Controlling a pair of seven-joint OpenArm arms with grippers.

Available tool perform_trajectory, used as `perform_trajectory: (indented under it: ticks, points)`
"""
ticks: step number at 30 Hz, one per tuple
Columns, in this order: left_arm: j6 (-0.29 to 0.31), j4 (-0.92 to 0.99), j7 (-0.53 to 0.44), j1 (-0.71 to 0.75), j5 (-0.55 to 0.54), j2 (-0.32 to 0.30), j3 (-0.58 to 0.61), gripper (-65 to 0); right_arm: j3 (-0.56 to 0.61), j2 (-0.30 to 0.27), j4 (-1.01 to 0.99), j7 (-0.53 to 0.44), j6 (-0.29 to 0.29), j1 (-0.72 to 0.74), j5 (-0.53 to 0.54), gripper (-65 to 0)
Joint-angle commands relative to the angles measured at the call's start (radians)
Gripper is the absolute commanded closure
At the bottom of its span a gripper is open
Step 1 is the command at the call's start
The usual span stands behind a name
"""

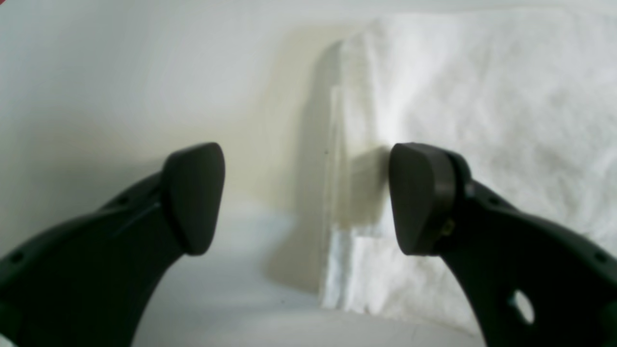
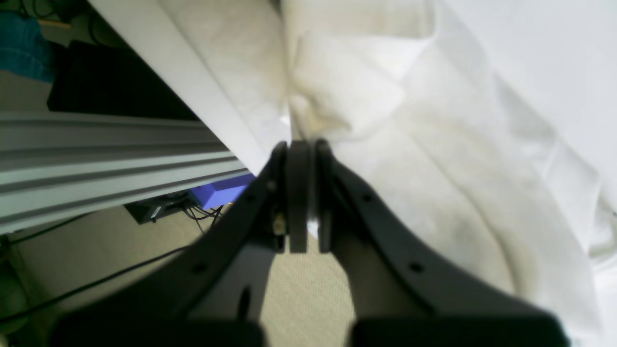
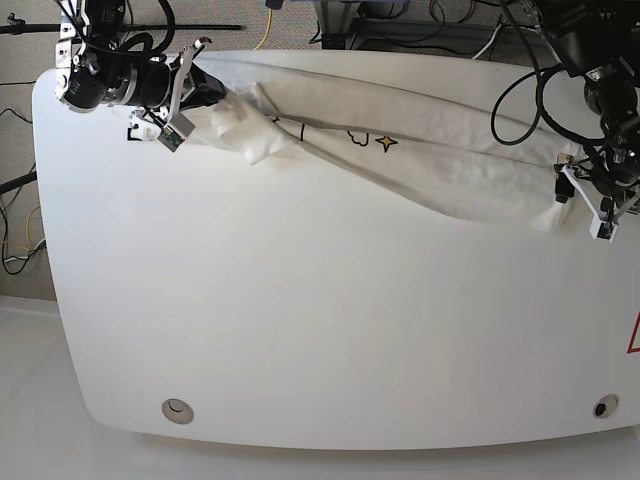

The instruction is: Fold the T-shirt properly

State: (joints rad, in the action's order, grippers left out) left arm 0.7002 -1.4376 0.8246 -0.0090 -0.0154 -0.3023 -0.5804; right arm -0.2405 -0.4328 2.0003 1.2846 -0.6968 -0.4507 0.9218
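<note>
Dark, curved left gripper (image 1: 307, 197) hangs with jaws wide apart at frame right, beside the white cotton T-shirt's (image 3: 420, 150) end. Upper left, the right gripper (image 2: 302, 193) is raised, pinching cloth.

My base view is bright and even, sharp enough, with the white desk (image 3: 300, 330) bowed at its edges by lens distortion and a faint sheen low on the left. On the left wrist feed everything is soft; the left pincer (image 1: 306, 198) is a dark blur, throwing a grey shadow onto the washed-out T-shirt (image 1: 482, 120). On the right wrist feed the right pincer (image 2: 302, 193) is out of focus too, and the cloth glares yellowish-white at the top right.
</note>
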Motion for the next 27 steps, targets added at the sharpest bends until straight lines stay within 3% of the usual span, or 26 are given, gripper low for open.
perform_trajectory:
  ticks: [1, 13, 17, 27]
  points:
    - [-0.002, -0.015, -0.015, -0.015, -0.007, -0.018, -0.005, -48.5, -0.004, -0.033, 0.014, -0.010, -0.001, -0.010, 0.016, 0.0]
    - [-0.002, -0.015, -0.015, -0.015, -0.007, -0.018, -0.003, -48.5, 0.134, -0.103, -0.082, 0.014, -0.001, 0.022, -0.014, 0.0]
    - [-0.002, -0.015, -0.015, -0.015, -0.007, -0.018, -0.003, -48.5, 0.188, -0.090, -0.108, 0.014, -0.001, 0.048, -0.137, 0.0]
    - [-0.002, -0.015, -0.015, -0.013, -0.007, -0.018, -0.006, -48.5, 0.211, 0.032, -0.126, 0.017, -0.001, 0.089, -0.467, 0.0]
